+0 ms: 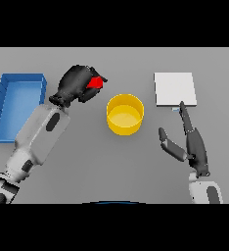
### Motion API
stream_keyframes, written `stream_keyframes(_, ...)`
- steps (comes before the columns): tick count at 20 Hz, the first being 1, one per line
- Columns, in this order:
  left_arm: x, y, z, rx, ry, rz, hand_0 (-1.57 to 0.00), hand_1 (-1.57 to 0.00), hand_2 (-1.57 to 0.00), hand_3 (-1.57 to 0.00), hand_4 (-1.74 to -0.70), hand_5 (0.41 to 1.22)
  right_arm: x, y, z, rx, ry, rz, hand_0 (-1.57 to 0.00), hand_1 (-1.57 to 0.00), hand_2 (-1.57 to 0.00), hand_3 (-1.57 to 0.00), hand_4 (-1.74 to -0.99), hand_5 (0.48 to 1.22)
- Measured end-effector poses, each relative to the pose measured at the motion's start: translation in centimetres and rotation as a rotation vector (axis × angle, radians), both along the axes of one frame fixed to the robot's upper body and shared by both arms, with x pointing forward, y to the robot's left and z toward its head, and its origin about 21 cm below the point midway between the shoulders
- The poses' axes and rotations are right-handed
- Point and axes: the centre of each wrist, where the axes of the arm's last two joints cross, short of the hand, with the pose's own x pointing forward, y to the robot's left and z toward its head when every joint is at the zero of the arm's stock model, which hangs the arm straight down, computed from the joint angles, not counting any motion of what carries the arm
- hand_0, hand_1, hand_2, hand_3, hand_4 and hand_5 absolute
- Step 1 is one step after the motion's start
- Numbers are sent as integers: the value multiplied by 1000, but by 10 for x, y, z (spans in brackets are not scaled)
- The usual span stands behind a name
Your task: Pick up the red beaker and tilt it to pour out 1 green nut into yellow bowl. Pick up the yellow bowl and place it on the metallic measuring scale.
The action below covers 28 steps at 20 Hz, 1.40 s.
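Left hand (77,83) wrapped round red beaker (94,82), held just left of yellow bowl (125,114), likely lining up the pour. Right hand (190,142) slack-fingered right of bowl, near metallic scale (174,89), probably waiting. Blue bin (4,105) far left of bowl on worktop (116,166).

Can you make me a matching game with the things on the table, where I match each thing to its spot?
Things:
1. red beaker
2. yellow bowl
3. blue tray
4. measuring scale

Spots:
A. far left side of the table
B. middle of the table, standing alone
C. wrapped in the left hand
D. just past the fingertips of the open right hand

Right pairs: 1-C, 2-B, 3-A, 4-D
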Motion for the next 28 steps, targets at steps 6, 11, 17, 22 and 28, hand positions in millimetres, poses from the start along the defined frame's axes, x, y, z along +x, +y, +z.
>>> stream_keyframes(6, 11, -31, 22, 473, -44, -172, -1570, -1570, -1570, -1570, -1647, 1207, -3, 5, -2, -11, -5, 2, 1, 1, 1, 1, -1066, 684)
stream_keyframes(11, 16, -60, 33, 777, -46, -253, -1571, -1571, -1571, -1571, -1657, 1216, 1, 5, 0, 25, 4, 6, 1, 1, 1, 1, -1056, 672)
stream_keyframes(17, 23, -82, 33, 1081, -120, -295, -1571, -1571, -1571, -1571, -1718, 1220, 1, 6, -2, 21, 7, 30, 1, 1, 1, 1, -1063, 694)
stream_keyframes(22, 25, -91, 36, 1202, -192, -320, -1571, -1571, -1571, -1571, -1733, 1221, -1, 6, -3, 20, 8, 27, 1, 1, 1, 1, -1056, 693)
stream_keyframes(28, 14, -109, 25, 1315, -319, -363, -1571, -1571, -1571, -1571, -1735, 1221, -1, 7, -1, 33, 1, 9, 1, 1, 1, 1, -1076, 678)
